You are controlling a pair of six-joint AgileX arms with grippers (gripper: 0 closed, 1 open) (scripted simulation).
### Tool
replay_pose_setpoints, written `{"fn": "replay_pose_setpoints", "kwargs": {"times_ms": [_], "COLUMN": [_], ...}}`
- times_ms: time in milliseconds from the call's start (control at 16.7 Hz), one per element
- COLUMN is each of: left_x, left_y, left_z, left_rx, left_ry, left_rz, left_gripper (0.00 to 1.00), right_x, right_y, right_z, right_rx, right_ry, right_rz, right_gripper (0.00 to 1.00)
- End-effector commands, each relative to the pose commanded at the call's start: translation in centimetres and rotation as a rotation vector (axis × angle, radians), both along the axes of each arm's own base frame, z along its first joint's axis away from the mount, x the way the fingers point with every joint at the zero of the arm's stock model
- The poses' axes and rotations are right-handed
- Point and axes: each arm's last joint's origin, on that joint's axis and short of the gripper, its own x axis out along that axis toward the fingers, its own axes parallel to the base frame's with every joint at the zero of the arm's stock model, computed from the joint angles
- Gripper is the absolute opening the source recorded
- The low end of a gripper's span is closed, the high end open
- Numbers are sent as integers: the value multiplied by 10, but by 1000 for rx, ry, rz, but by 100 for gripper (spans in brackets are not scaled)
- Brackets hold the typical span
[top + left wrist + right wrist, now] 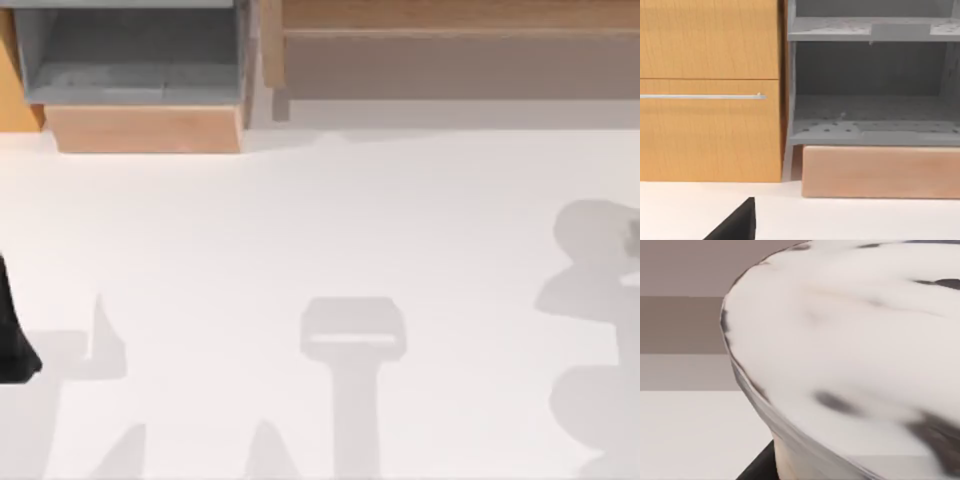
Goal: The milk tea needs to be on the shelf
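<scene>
The milk tea (850, 350), rounded and whitish with dark speckles, sits very close in the right wrist view. A black finger (756, 466) of my right gripper lies against its lower side. In the top view a small grey bit of the milk tea (632, 237) shows at the right edge, above broad shadows. The shelf (450, 55), long light-brown wood with a taupe front, runs along the far right of the table, and the shelf (680, 325) also stands behind the milk tea. My left arm (12, 340) is parked at the left edge.
A grey-lined box compartment (135, 60) with a pale wood front (145, 128) stands at the far left. Beside it is an orange cabinet (710, 90) with a metal handle (700, 96). The white table (320, 230) lies open between the arms.
</scene>
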Motion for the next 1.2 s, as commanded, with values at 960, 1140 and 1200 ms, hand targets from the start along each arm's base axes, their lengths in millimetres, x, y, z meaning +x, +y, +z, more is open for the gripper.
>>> {"fn": "replay_pose_setpoints", "kwargs": {"times_ms": [960,1140,1200], "left_x": [0,0,0], "left_y": [0,0,0], "left_z": [0,0,0], "left_rx": [0,0,0], "left_ry": [0,0,0], "left_rz": [0,0,0], "left_gripper": [100,100,100], "right_x": [-1,7,14], "right_y": [0,2,4], "right_z": [9,22,32], "right_rx": [4,-15,-26], "right_ry": [4,-57,-95], "right_rz": [-2,-3,-4], "right_gripper": [0,0,0]}}
